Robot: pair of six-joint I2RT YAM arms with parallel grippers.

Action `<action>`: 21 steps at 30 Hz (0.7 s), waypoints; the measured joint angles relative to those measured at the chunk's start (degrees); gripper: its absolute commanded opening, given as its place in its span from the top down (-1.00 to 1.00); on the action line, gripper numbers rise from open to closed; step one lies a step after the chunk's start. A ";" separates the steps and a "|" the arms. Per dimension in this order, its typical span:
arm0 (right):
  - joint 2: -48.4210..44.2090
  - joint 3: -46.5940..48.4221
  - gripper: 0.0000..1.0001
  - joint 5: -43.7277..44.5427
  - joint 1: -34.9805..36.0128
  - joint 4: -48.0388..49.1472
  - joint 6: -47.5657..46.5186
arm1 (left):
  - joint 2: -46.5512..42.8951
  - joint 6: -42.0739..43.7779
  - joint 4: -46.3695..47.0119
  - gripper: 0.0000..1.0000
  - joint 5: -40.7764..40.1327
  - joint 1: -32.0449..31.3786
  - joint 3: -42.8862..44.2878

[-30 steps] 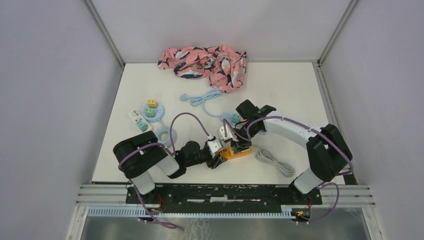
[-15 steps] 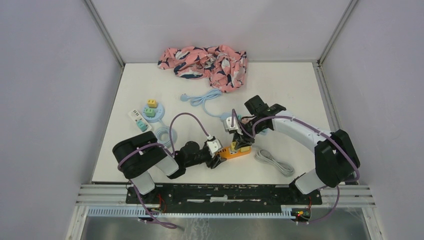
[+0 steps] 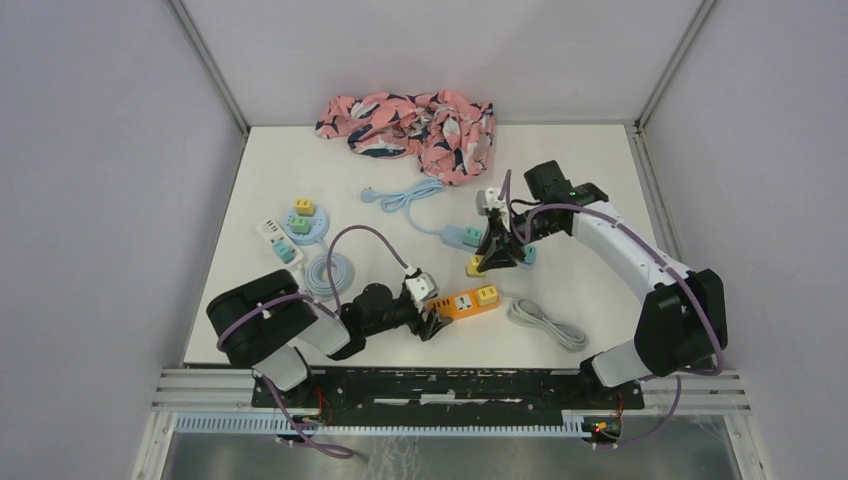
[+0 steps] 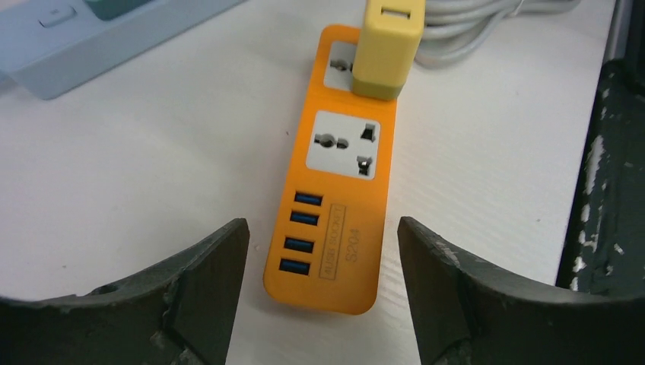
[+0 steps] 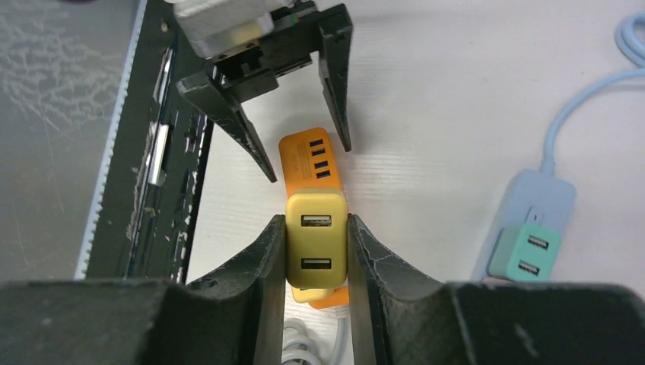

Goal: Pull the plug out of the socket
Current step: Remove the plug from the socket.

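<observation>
Right wrist: yellow plug (image 5: 317, 243) clamped in right tool (image 5: 316, 222), clear of socket (image 5: 308, 156).

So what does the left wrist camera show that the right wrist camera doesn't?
Only the left wrist: the empty socket on the orange power strip, and a yellow adapter still plugged in at its far end, seen clearly.
Only the right wrist: the right gripper shut on a free yellow plug, held above the strip, and the face of the teal adapter.
Both: the strip's four blue USB ports, the open left gripper straddling that end, and the pale blue strip.
</observation>
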 measured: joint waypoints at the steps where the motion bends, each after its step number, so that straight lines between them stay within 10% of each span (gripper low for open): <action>1: -0.09 0.04 1.00 -0.74 -1.16 0.22 1.38 | -1.09 -0.46 -0.26 -0.65 -0.22 0.00 -0.07; 11: -4.22 -6.01 0.95 -2.36 -16.50 24.15 34.34 | -17.35 -1.46 -6.93 -0.80 -1.05 0.00 -0.81; 21: -2.80 -14.60 0.69 15.61 -30.49 48.30 68.43 | -34.95 -6.88 -15.21 -0.96 -4.33 0.04 -1.07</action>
